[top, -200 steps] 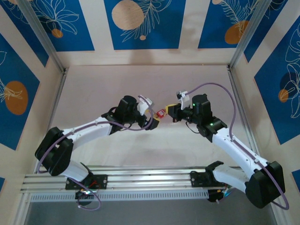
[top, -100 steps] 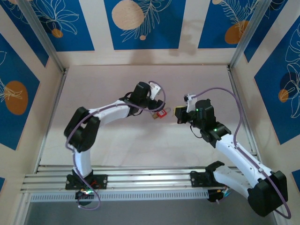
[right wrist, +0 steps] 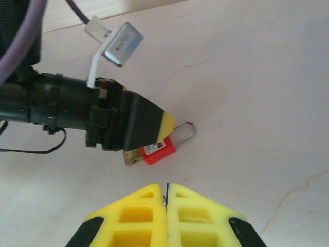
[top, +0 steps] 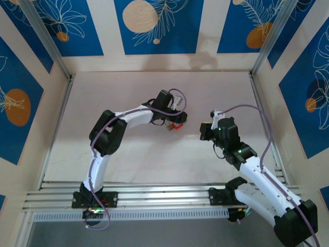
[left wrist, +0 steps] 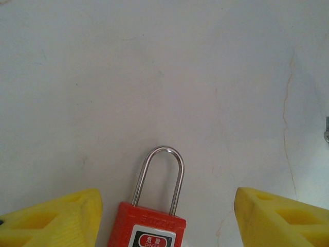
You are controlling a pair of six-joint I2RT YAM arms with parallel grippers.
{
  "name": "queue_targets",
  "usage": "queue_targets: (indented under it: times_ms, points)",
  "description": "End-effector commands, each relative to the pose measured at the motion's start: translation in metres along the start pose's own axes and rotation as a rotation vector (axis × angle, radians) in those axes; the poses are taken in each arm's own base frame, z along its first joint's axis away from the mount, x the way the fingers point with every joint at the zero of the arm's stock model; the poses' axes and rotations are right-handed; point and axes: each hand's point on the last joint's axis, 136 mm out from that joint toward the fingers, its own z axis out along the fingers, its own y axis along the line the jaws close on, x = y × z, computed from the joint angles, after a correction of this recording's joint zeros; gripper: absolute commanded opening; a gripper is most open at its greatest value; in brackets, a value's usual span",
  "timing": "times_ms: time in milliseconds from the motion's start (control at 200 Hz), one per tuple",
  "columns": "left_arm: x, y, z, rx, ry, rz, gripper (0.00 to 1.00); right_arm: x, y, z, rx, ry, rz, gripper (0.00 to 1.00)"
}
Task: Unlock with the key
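On pale table (top: 128, 87), found red padlock (left wrist: 152, 229) within wide-spread left gripper (left wrist: 167, 195), right gripper (right wrist: 166, 193) pinched together. Could not place key; perhaps tan stub (right wrist: 132, 157) at padlock base. Judged light, stiff, slippery: pinch its head.

The left hand (top: 172, 123) is hanging over the red padlock (left wrist: 153, 229) near the middle of the table (top: 113, 92). Its yellow fingers (left wrist: 54, 218) are spread wide on either side. Bare table is showing in both gaps between finger and lock body. The left arm (top: 133, 114) is spanning the table from the near edge on the left, barring that side. Past the steel shackle (left wrist: 160, 172) the table is lying open. The right hand (right wrist: 165, 203), fingers pressed together, is sitting toward the right edge, with an unobstructed strip of table lying between it and the padlock. Aluminium posts (top: 45, 38) are standing at the far corners, walling in the room.
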Motion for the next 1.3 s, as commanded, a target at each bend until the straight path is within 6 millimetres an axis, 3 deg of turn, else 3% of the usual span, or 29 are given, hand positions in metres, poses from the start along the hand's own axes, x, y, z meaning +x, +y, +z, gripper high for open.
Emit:
queue_targets:
  times_ms: [0,250,365,875,1070,1296]
  points:
    - [0.007,0.002,0.004,-0.01,0.042,-0.085,0.68,-0.019,-0.011,-0.005,0.057,-0.113,0.033,0.0]
    - [0.03,0.016,0.002,-0.121,0.091,-0.118,0.68,-0.023,-0.01,-0.006,0.053,-0.126,0.024,0.0]
    - [0.038,0.012,0.006,-0.099,0.101,-0.132,0.69,-0.023,-0.011,-0.007,0.053,-0.126,0.024,0.0]
    - [0.047,-0.037,0.0,0.015,0.094,-0.122,0.71,-0.025,-0.027,-0.014,0.082,-0.126,0.07,0.0]
    - [0.062,-0.061,0.001,0.055,0.134,-0.113,0.72,-0.029,-0.034,-0.018,0.096,-0.139,0.084,0.0]
    - [0.079,-0.094,0.015,0.145,0.166,-0.108,0.75,-0.03,-0.044,-0.022,0.124,-0.15,0.11,0.0]
